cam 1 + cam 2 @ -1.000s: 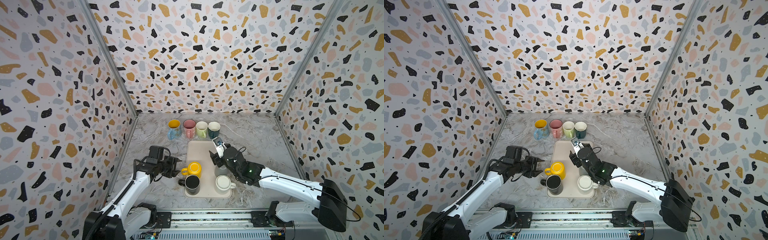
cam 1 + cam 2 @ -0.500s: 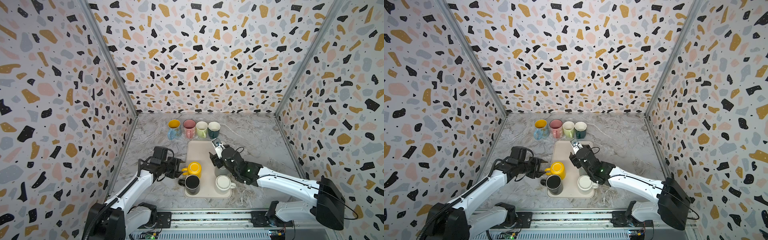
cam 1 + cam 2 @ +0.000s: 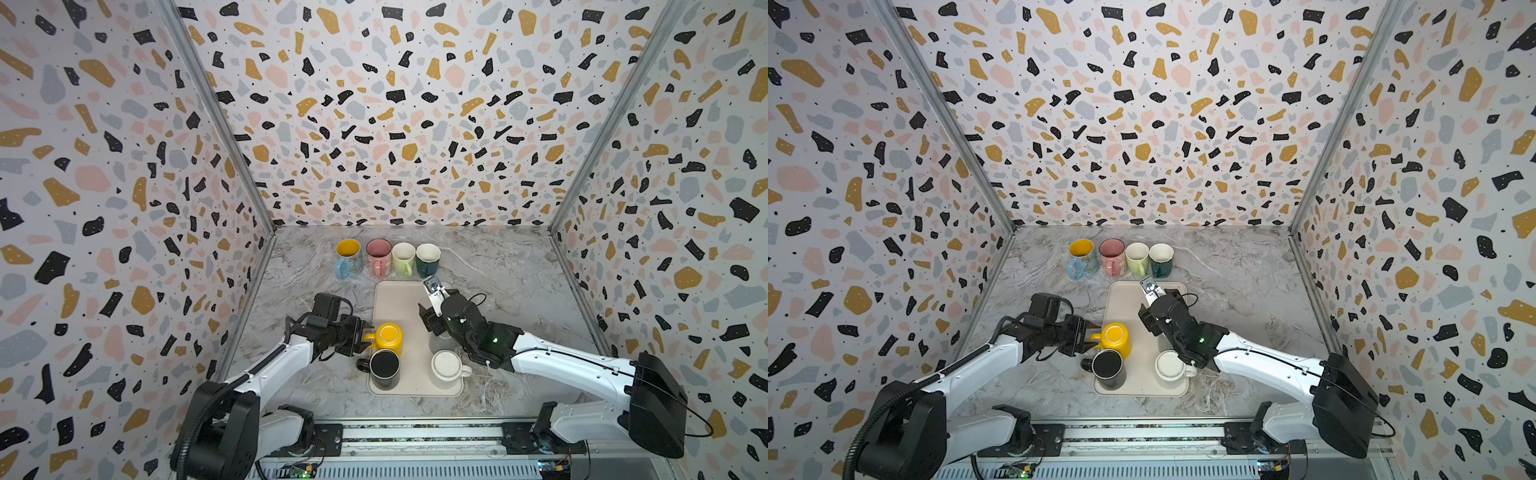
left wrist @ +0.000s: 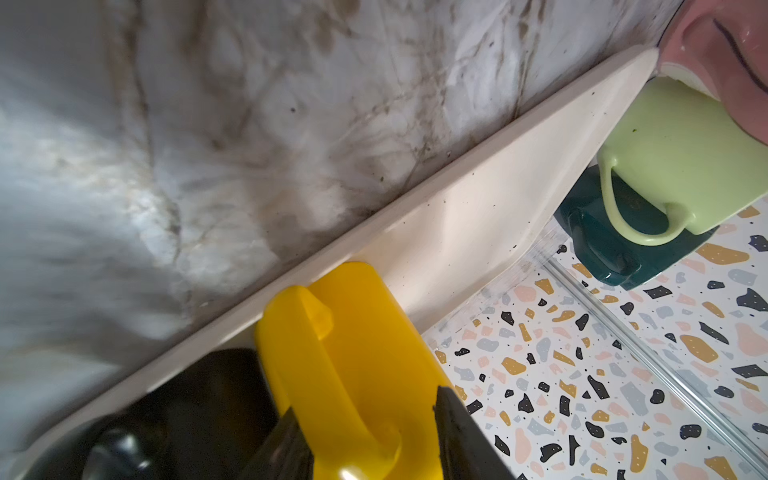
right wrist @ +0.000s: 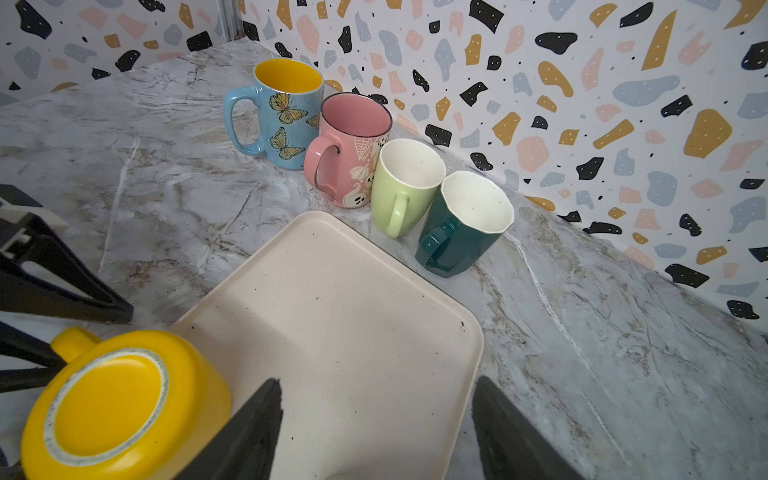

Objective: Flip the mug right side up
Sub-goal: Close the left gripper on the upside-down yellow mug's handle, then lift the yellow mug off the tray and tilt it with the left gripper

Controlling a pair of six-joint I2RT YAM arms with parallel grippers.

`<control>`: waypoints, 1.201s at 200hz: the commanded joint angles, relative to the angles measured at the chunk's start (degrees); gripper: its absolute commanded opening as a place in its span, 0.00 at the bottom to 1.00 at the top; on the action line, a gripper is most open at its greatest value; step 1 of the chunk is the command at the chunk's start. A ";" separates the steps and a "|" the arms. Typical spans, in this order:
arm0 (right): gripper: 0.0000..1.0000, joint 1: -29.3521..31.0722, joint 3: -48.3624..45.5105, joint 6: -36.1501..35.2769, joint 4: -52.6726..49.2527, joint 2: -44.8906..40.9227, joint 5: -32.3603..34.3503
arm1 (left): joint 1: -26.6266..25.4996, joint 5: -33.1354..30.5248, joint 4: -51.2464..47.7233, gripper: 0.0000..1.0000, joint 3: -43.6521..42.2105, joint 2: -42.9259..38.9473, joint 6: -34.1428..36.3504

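1. Left gripper (image 3: 365, 337): placed at the left edge of the tray, level with the yellow mug. In the left wrist view its dark fingers (image 4: 286, 440) are seen on either side of the mug's handle. Whether the handle is actually clamped cannot be told.

2. Yellow mug (image 3: 388, 337): the task item. It is stood upside down on the left half of the tray, base ring uppermost, handle turned toward the left gripper.

3. Black mug (image 3: 384, 365): set on the tray's near left corner, just beside the yellow mug. Its orientation cannot be told.

4. Tray (image 3: 401, 299): cream, rectangular, laid flat on the marbled tabletop (image 3: 498, 291). Its far half is bare.

5. Back row, behind the tray, all upright and packed side by side: blue butterfly mug (image 3: 348, 259), pink mug (image 3: 379, 257), pale green mug (image 3: 404, 258), dark teal mug (image 3: 428, 259).

6. White mug (image 3: 448, 366): set on the tray's near right corner.

7. Right gripper (image 5: 374, 380): held over the right side of the tray. Its jaws are spread wide, and only tray surface is seen between them.
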 commanded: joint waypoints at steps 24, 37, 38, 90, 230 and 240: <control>0.74 0.17 2.97 -0.03 -1.36 1.09 1.62 | -1.26 2.33 3.15 0.38 0.64 2.92 0.88; 0.74 0.09 2.98 0.01 -1.45 1.18 1.79 | -1.31 2.57 3.33 0.34 0.63 3.49 1.22; 0.74 0.16 2.95 -0.03 -1.45 1.20 1.75 | -1.28 2.58 3.32 0.34 0.64 3.55 1.23; 0.74 0.17 3.08 -0.35 -1.65 1.44 2.32 | -1.35 2.93 4.18 0.22 0.74 5.57 1.67; 0.74 0.12 3.63 -1.30 -3.64 1.67 5.05 | -1.35 4.29 21.89 0.00 9.16 16.01 6.90; 0.74 0.11 3.60 -1.23 -3.76 1.83 4.96 | -1.35 3.31 24.16 0.00 8.37 14.56 6.89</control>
